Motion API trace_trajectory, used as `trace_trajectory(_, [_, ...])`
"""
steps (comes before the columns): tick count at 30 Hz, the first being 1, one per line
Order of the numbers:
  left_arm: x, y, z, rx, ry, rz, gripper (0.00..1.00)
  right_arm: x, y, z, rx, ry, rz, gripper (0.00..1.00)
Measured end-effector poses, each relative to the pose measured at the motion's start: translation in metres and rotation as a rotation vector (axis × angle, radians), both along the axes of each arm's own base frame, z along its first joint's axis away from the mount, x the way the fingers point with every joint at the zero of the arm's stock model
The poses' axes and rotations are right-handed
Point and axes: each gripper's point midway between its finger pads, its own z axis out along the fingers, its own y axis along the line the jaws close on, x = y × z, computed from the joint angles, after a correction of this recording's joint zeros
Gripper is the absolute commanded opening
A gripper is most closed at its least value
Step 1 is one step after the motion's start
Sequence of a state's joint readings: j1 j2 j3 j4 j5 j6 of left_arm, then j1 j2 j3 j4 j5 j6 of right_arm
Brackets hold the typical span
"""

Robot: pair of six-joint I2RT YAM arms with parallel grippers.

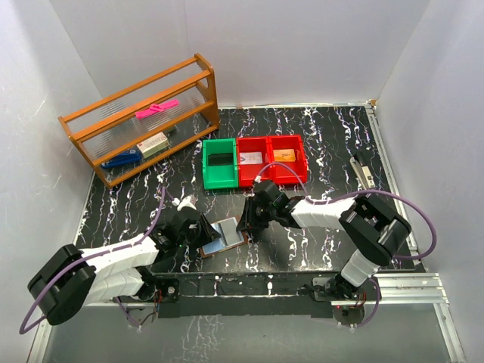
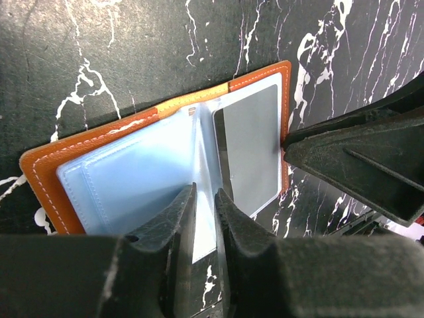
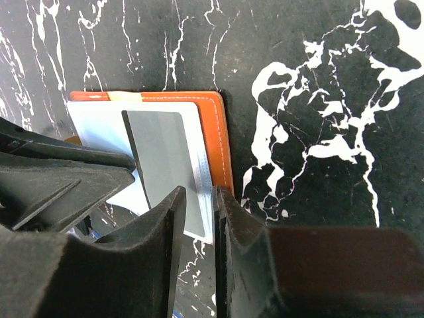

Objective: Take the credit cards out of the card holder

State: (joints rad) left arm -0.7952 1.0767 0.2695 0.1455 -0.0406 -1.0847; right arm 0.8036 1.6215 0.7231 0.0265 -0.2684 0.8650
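"Brown leather, spread open on the black table [image 1: 333,151], pale blue inside up: found the wallet [image 1: 223,236] right between both arms. Spotted a card left inside?"

"Saw a grey card [image 3: 162,165] tucked in the half nearer the right arm, seemingly a little askew in its pocket."

"And the pincers?"

"Found the left pincer [image 2: 204,199] nearly pressed together, only a slit wide, with the wallet's clear middle leaf [image 2: 205,156] in the slit. Could not tell whether pinched or merely straddled. Found the right pincer [image 3: 197,212] just as narrow at the outer rim of the card's half, one finger seemingly over the leather and the other over the card. Could not tell about a grip there either."

"Advised what for the pull?"

"Judged best to pin the leaf with the left one as an anchor. Then close the right one on the card's edge alone, never on leather or plastic, and draw flat along the pocket, away from the fold. Feared otherwise dragging the whole wallet, or bending the card."
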Motion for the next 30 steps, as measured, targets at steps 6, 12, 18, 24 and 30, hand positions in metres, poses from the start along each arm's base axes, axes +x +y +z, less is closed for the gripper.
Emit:
trace_trajectory(6, [0.001,-0.001,0.003,-0.005,-0.009,-0.003,0.23,0.006,0.002,0.013,-0.027,-0.036,0.034,0.22])
trace_trajectory(12, [0.002,-0.002,0.004,-0.005,-0.015,-0.008,0.30,0.009,0.011,0.020,-0.007,-0.049,0.066,0.21])
trace_trajectory(18, [0.003,-0.004,0.006,-0.008,-0.019,-0.013,0.34,0.001,0.015,-0.001,-0.008,0.017,0.093,0.19])
trace_trajectory(24, [0.003,-0.008,0.005,-0.018,-0.017,-0.026,0.34,-0.003,0.017,-0.002,0.031,0.018,0.096,0.17])
trace_trajectory(30, [0.005,-0.013,0.005,-0.039,-0.016,-0.031,0.37,-0.003,0.017,-0.002,0.061,0.024,0.075,0.15])
